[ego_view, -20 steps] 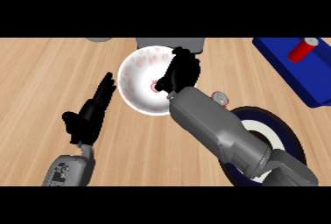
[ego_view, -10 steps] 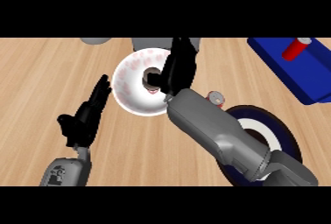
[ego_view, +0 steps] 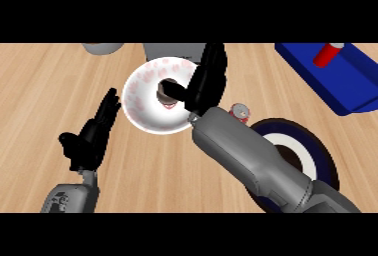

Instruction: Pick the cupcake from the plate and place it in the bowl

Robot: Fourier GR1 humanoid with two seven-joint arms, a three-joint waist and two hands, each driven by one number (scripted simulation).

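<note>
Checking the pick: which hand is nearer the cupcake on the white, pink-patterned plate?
Right. The right hand is over the white, pink-patterned plate, at the cupcake. The left hand rests open off the plate's left.

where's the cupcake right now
In the head view the cupcake sits at the middle of the white plate, upper centre, with the right hand against its right side.

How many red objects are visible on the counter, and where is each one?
2. A red cylinder stands in the blue bin at the upper right. A small red can sits beside the right forearm, near the dark bowl. Others may be hidden behind the arm.
</note>
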